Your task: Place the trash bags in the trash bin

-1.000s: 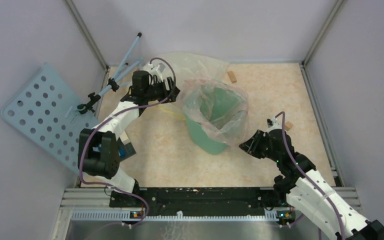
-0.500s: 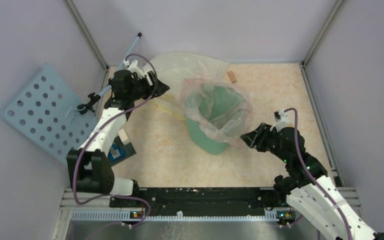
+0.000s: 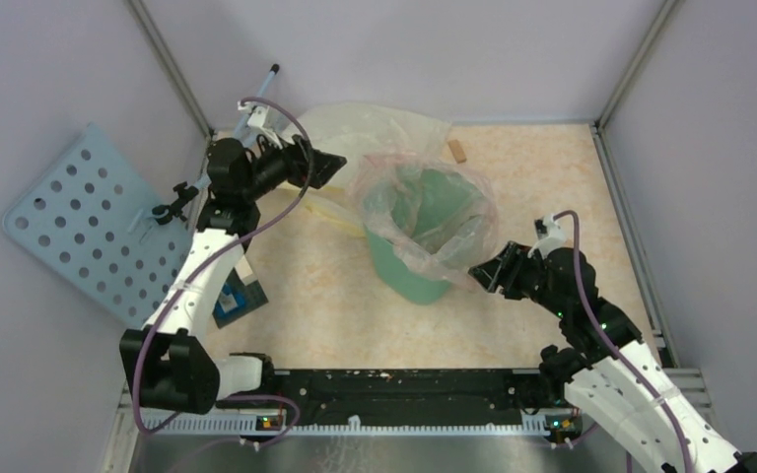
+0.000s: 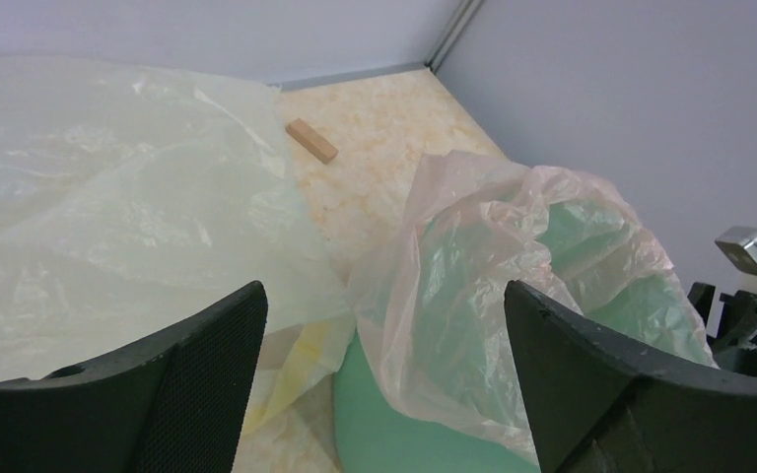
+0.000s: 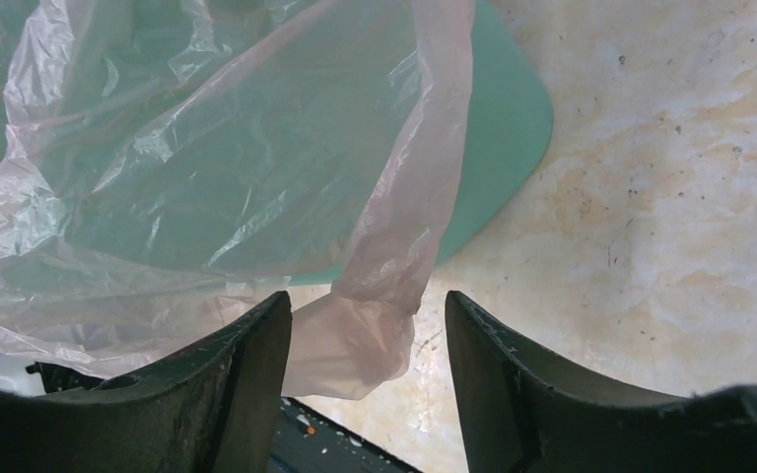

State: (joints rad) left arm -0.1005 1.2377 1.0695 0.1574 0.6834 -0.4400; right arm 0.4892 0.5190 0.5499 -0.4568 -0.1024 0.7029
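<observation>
Overhead view: the green bin stands close to the centre of the frame on the marbled table. The pink bag is in it. Its mouth is draped out over the rim on every side I can see, and the crinkly film lines the inside with the green showing through.

The left gripper hangs at the upper left of the bin, just off the rim and pointing across at it. On its own camera the two black fingers sit in the bottom corners, spread wide with only air between them. The bag and bin lie beyond, untouched.

The right gripper is at the bin's lower right, close to the draped edge. On its camera the fingers stand apart at the bottom of the frame, and a loose flap of the pink bag dangles in the gap. It hangs nearer the finger on the left of the frame, and I can't tell if it brushes that one. It isn't pinched, though, as bare table shows beside the other finger.

Toward the top of the overhead frame a yellow bag lies crumpled behind the bin. A wooden block sits just to its right, and a blue perforated panel leans at the far left.
</observation>
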